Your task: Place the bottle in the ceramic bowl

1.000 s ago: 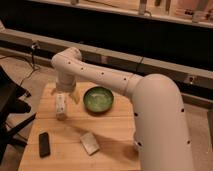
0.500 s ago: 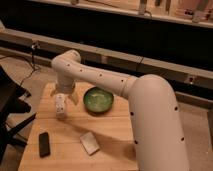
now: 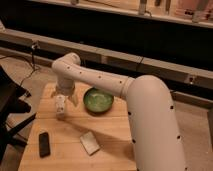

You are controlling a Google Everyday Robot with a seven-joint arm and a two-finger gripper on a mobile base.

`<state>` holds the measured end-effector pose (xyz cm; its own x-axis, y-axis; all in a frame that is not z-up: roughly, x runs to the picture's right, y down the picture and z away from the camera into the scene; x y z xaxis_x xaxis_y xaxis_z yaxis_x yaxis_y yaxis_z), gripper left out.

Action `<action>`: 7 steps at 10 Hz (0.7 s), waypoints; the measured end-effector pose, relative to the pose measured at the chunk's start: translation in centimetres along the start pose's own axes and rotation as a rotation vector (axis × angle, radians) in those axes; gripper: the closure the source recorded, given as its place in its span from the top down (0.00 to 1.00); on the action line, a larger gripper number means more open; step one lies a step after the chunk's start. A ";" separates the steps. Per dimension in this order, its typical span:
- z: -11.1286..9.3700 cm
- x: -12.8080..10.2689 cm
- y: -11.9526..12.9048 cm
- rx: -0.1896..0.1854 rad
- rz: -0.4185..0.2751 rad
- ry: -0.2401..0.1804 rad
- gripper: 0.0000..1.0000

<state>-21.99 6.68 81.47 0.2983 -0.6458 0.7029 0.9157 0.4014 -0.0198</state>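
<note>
The white arm (image 3: pixel 125 92) reaches in from the right and bends down over the wooden table (image 3: pixel 115 132). That puts its wrist just left of the green ceramic bowl (image 3: pixel 98 100), the drop target, near the back edge. A white sponge-like block (image 3: pixel 90 142) and a dark flat slab (image 3: pixel 44 144) lie toward the front, out of the path. The gripper (image 3: pixel 61 104) hangs beside the bowl, open over the small white bottle (image 3: pixel 60 108) — roughly upright, not yet over the bowl.
</note>
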 end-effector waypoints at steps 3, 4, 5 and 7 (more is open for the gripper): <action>1.4 0.4 0.4 0.003 0.007 -0.003 0.80; 2.0 0.5 0.6 0.003 0.010 -0.004 0.80; 2.3 0.6 0.6 0.004 0.011 -0.004 0.80; 2.8 0.8 0.7 0.004 0.017 -0.004 0.80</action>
<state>-21.83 8.27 84.03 0.3127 -0.6364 0.7052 0.9095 0.4147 -0.0291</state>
